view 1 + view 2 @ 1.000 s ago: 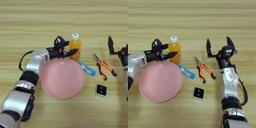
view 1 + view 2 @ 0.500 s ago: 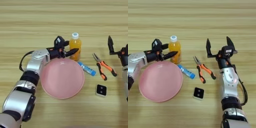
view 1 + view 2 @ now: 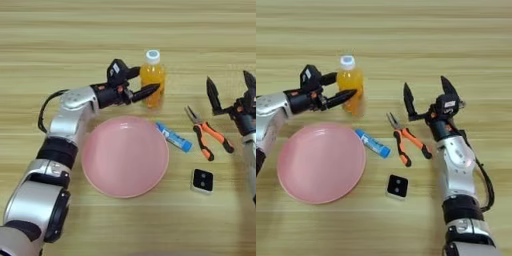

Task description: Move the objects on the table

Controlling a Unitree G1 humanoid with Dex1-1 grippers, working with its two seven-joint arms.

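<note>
Left eye view: the left gripper (image 3: 141, 83) has its fingers closed around the bottle (image 3: 152, 77), mid-table; the plate (image 3: 125, 155) lies in front. Right eye view: the right gripper (image 3: 428, 96) is spread wide, empty, above the pliers (image 3: 407, 139); tube (image 3: 372, 143) and block (image 3: 397, 186) lie nearby.

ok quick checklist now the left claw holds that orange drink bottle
1. Left claw closed on the small orange-drink bottle with white cap: ok, one finger on each side.
2. Fingers touching bottle: ok.
3. Bottle upright: ok.
4. Large round pink plate apart from bottle: ok, nearer the robot.
5. Right claw out of the way: ok, open, beside the orange-handled pliers.
6. Blue-and-white tube apart from bottle: ok.
</note>
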